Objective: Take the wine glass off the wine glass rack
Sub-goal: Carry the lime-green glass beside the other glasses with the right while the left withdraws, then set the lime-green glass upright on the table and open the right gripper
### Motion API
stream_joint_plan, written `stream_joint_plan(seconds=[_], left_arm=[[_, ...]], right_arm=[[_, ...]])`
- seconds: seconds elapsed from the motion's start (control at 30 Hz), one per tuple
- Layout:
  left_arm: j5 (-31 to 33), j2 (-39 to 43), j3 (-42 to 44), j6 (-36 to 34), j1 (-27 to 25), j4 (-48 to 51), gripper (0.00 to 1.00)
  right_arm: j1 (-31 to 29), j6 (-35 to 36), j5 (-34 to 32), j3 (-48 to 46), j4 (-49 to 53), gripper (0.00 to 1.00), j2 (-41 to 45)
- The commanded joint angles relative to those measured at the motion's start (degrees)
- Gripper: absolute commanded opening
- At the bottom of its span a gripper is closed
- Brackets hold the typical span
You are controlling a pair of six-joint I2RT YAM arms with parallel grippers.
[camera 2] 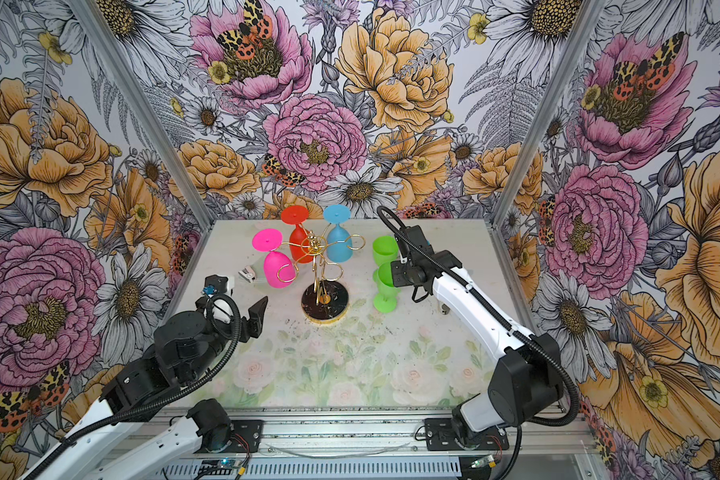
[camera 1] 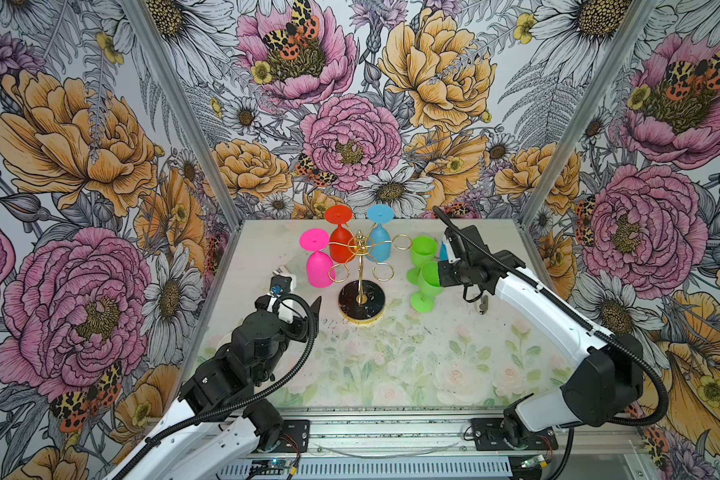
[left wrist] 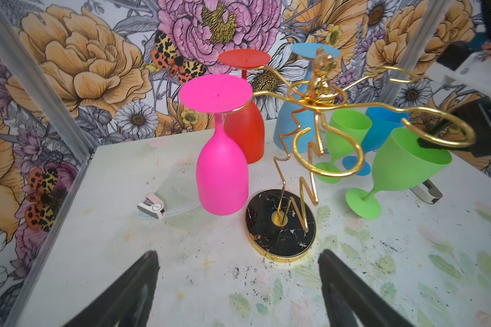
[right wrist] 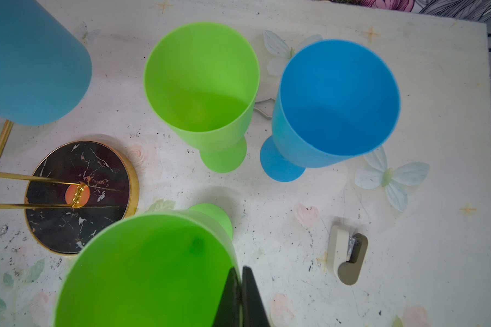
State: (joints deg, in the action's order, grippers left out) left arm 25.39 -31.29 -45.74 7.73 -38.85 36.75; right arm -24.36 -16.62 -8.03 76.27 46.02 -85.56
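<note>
Clenching green wine glass [right wrist: 142, 269] rim, right tool [right wrist: 240, 271] beside wine glass rack [camera 1: 350, 306], left tool [left wrist: 238, 252] released

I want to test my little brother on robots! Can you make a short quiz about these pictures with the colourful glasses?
1. How many glasses hang upside down on the wine glass rack?
2. True or false: the left tool is holding a glass.
3. What does the right tool pinch? A) the rim of a green glass B) a spoon C) a yellow cup

Key:
1. Three: the pink glass, the red glass and the light blue glass.
2. False: it is open and empty.
3. A
</note>
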Motion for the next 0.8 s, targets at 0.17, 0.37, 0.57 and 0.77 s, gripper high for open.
stream_joint_plan(seconds=[0.17,0.37,0.57,0.77], left_arm=[[-17.1,1.0,2.2,10.0,18.2,1.3,0.9],[-23.7,1.6,4.3,12.4,27.2,0.0,0.89],[-25.9,1.7,4.8,12.8,31.6,-0.8,0.89],[-28.3,1.5,5.2,13.1,34.3,-1.8,0.89]], right_arm=[[-0.7,1.1,-1.5,3.8,-0.7,0.0,-3.8],[-0.8,1.3,-0.9,4.7,-1.2,0.0,-5.8],[-0.8,1.3,-0.9,5.4,-1.7,0.0,-7.2],[-0.8,1.3,-1.1,6.0,-2.1,0.0,-8.5]])
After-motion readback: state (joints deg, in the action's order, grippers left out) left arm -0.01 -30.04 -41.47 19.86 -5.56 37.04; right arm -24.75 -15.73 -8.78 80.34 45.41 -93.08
